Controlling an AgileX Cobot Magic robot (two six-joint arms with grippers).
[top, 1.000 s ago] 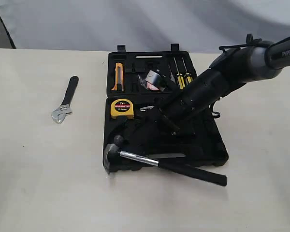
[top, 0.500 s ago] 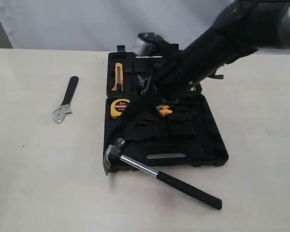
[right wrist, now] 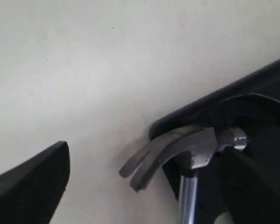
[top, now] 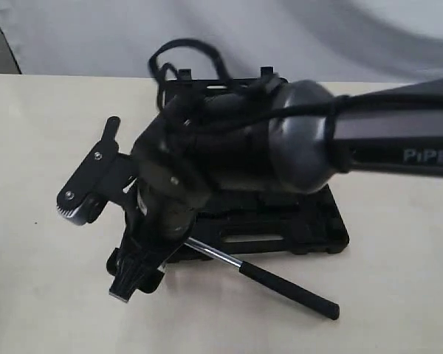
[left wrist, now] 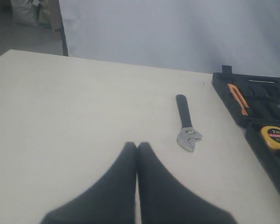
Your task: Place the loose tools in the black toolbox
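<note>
The claw hammer's steel head lies at the front left corner of the black toolbox, its claw over the table. My right gripper hangs open around the head, one finger on each side, touching nothing. In the exterior view the right gripper and arm cover most of the toolbox; the hammer's black handle sticks out in front. The adjustable wrench lies on the table left of the toolbox. My left gripper is shut and empty, short of the wrench.
A yellow tape measure and an orange utility knife sit in the toolbox recesses. The wrench's handle tip shows beside the right arm's wrist. A grey backdrop stands behind the table.
The right arm rose off the toolbox and swung over its front left corner, jaws opening wider. The hammer's handle pivoted towards the table's front earlier. The left gripper was already shut earlier.
</note>
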